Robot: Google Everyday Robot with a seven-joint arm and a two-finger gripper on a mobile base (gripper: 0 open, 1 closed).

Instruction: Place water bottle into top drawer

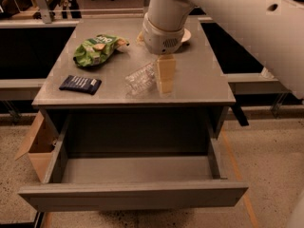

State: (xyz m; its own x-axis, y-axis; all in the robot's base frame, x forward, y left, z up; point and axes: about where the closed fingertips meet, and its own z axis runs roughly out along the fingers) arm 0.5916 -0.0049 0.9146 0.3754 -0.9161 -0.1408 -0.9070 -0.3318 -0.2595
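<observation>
One green bag (97,49), one dark packet (80,84), gripper (165,85) beside water bottle (140,79).

The arm (237,18) is a thick, smooth, off-white tube with one small dark oval hole near its upper end. It ends in a round white wrist housing (164,34) with a grey seam ring and a patch of fine perforations. The gripper (166,76) below is pale cream and blocky, located over the counter (199,87) near the middle of the front edge.
</observation>
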